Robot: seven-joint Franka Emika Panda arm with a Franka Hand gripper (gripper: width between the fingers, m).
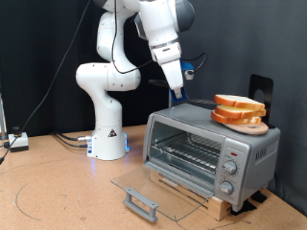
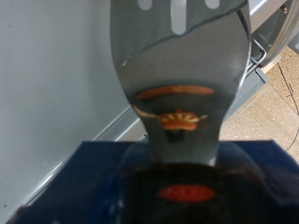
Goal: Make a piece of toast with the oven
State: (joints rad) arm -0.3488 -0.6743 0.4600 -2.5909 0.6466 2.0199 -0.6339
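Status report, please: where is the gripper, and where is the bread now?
Gripper above oven top, holding a spatula. Slices of toast on wooden plate atop oven. Oven door open, rack bare.

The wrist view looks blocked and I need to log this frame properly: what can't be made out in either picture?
- Pincer: in the exterior view too small to tell whether it is open; in the wrist view a spatula fills the middle of the frame, its handle between the fingers.
- Slices of toast: lie on a wooden plate atop the oven; hidden in the wrist view by the spatula.
- Oven knobs: settings too small to read.
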